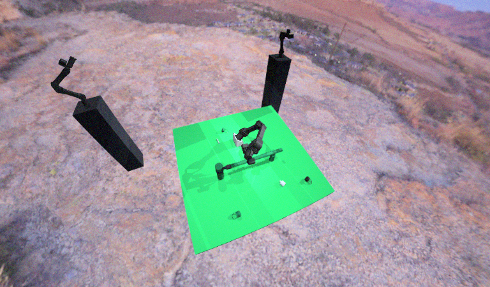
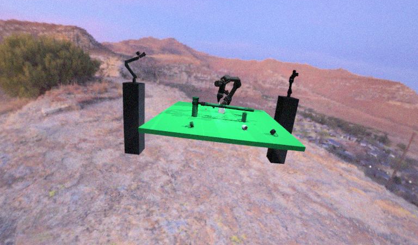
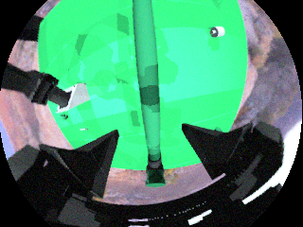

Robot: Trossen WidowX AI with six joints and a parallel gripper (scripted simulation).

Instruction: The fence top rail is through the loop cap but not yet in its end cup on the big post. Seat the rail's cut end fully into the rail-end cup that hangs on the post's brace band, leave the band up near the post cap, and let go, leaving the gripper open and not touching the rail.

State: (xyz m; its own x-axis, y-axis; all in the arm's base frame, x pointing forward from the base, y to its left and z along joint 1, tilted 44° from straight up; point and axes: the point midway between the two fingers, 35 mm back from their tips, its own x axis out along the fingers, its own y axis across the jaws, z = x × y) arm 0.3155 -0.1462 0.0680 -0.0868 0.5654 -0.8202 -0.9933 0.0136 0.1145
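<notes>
In the top view, the arm (image 1: 260, 134) hid part of the rail (image 1: 274, 152) near its middle. The joint at the left post (image 1: 219, 171) (image 2: 194, 107) was too small to judge seating. In the wrist view, the rail (image 3: 146, 57) ran off the upper edge.

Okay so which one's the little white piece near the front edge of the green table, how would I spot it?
On the green table, find the long rail. The white piece lies on the tabletop, beside a small dark fitting. It's small, stubby and white, unlike that dark neighbour.
</notes>
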